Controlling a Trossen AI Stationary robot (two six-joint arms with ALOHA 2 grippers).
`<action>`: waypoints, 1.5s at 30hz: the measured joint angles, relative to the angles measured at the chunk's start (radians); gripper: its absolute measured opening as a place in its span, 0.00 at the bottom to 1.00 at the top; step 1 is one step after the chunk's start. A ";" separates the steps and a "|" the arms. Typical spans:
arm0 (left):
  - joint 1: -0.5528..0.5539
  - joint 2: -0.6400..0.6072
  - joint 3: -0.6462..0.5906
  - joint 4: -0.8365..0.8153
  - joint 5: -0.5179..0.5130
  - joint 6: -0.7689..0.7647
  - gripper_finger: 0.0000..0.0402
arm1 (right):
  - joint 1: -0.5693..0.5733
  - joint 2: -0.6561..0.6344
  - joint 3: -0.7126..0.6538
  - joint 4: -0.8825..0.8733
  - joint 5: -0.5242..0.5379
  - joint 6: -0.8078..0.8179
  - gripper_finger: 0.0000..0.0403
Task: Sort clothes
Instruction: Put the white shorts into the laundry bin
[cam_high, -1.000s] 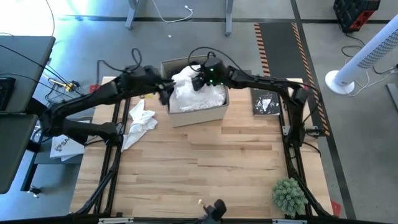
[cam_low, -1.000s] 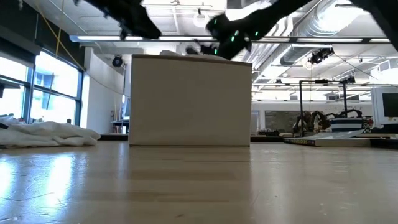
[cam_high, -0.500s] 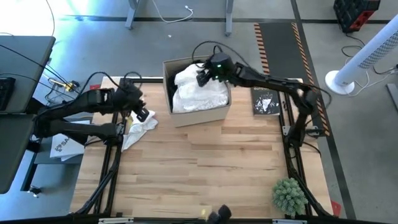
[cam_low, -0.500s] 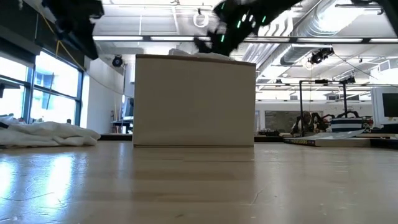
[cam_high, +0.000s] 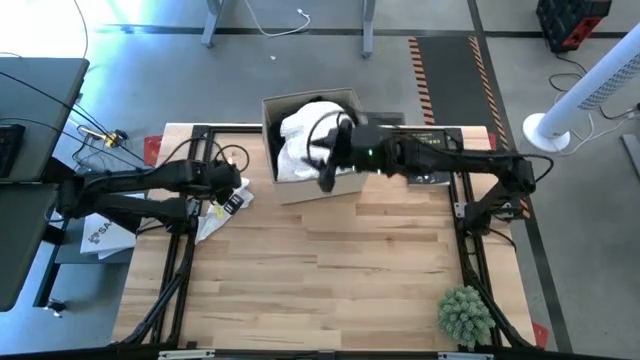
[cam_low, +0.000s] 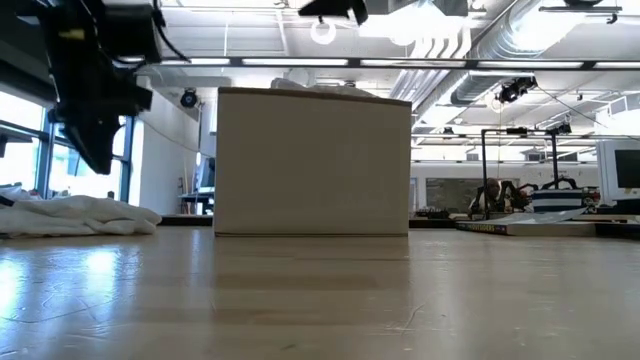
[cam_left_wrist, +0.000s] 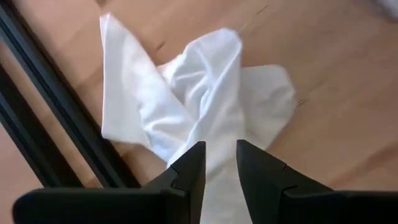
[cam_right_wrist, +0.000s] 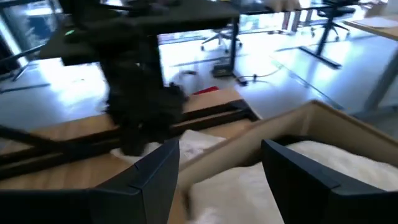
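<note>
A white garment (cam_high: 212, 214) lies crumpled on the table's left part, next to the black frame rail; it also shows in the left wrist view (cam_left_wrist: 205, 106) and the low view (cam_low: 80, 215). My left gripper (cam_high: 232, 198) hangs above it, fingers pointing down and a narrow gap apart, touching nothing (cam_left_wrist: 221, 155). A cardboard box (cam_high: 340, 182) at the table's far middle holds white clothes (cam_high: 300, 135). My right gripper (cam_high: 325, 170) is part open and empty above the box's middle. No black garment shows.
A small green plant (cam_high: 465, 312) stands at the near right corner. Black frame rails (cam_high: 180, 250) run along the table's left and right sides. The wooden top (cam_high: 330, 270) between box and near edge is bare.
My left gripper has left the box, gone toward the table's left edge and come down over the white garment on the table. My right gripper has moved from above the box's far side toward the near edge, to the box's middle.
</note>
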 joint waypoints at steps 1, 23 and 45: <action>0.012 0.018 -0.010 0.013 0.002 0.003 0.23 | 0.021 0.001 0.000 0.001 0.011 -0.006 0.56; 0.072 0.443 0.128 0.014 0.034 0.202 0.04 | 0.275 0.004 0.000 -0.044 0.188 -0.022 0.56; 0.114 0.306 1.212 0.317 -0.016 0.824 0.01 | 0.417 0.004 0.002 -0.040 0.498 -0.047 0.56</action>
